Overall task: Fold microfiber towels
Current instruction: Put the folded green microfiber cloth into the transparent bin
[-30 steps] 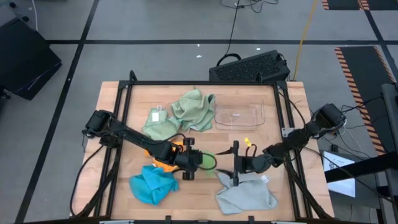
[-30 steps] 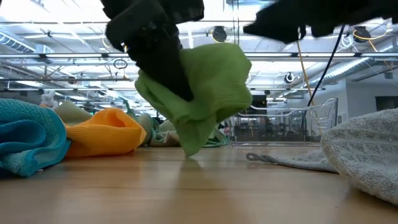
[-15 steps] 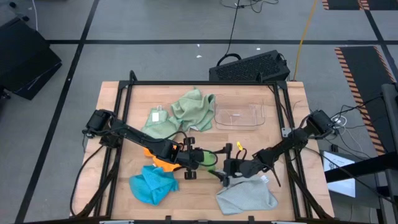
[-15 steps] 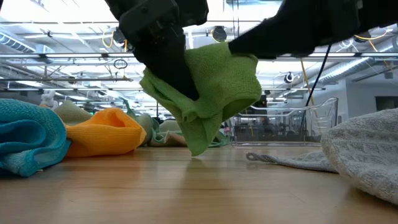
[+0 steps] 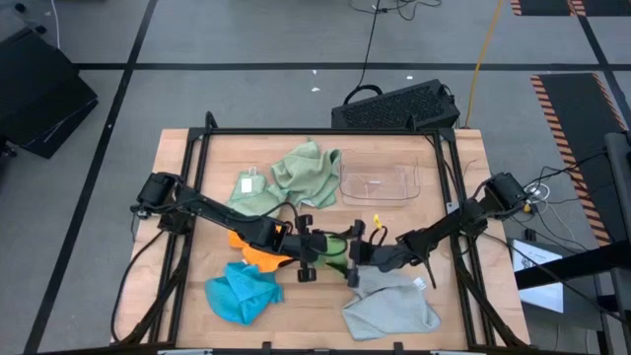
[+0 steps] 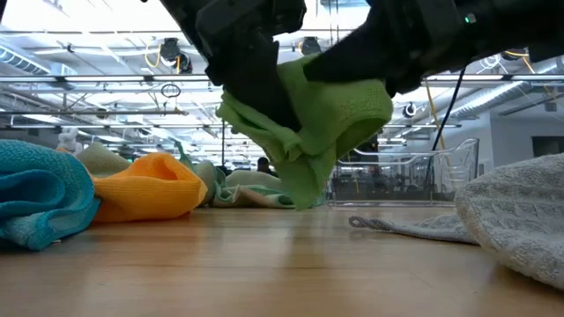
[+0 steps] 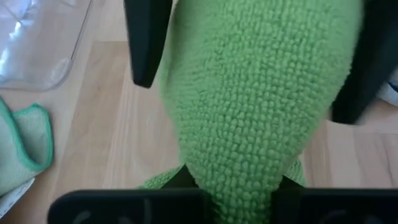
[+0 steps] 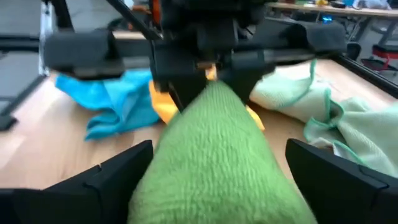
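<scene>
My left gripper (image 5: 317, 248) is clamped on the bright green towel (image 6: 330, 132), holding it lifted above the worktop (image 5: 315, 296) near its centre. My right gripper (image 5: 352, 258) sits at the towel's 3 o'clock side, fingers spread wide with the towel's free end between them, not closed. The orange towel (image 5: 258, 251) lies at 9 o'clock of the held towel, the blue towel (image 5: 240, 291) at 8 o'clock, the grey towel (image 5: 391, 306) at 5 o'clock.

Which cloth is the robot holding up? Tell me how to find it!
Look at the middle of the wooden table, where the two dark arms meet. The bright green fuzzy microfiber cloth hangs there off the tabletop, pinched by the left tool. Its neighbours, orange, blue and grey, all lie on the table.
</scene>
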Robot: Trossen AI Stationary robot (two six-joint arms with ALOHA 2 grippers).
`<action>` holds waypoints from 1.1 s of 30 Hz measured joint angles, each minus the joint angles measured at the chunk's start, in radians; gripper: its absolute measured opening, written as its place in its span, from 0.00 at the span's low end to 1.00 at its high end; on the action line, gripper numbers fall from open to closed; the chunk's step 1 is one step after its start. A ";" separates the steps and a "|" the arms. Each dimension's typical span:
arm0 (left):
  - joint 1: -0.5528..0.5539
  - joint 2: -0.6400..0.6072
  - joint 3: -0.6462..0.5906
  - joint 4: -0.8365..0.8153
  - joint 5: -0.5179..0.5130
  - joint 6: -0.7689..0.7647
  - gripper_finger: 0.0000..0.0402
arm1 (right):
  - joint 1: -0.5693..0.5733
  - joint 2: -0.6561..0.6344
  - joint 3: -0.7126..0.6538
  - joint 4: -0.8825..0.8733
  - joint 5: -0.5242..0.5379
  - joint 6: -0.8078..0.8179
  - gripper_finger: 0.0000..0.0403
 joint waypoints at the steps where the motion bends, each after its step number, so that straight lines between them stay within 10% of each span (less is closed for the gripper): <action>1: 0.000 0.000 0.000 -0.001 0.000 0.000 0.06 | 0.001 0.000 0.000 -0.014 0.000 -0.001 0.84; 19: -0.017 0.000 0.000 -0.023 0.081 0.087 0.10 | 0.001 -0.078 0.000 -0.135 -0.137 -0.109 0.04; 33: -0.031 0.000 0.000 -0.019 0.139 0.107 0.06 | 0.003 -0.095 0.000 -0.195 -0.207 -0.071 0.23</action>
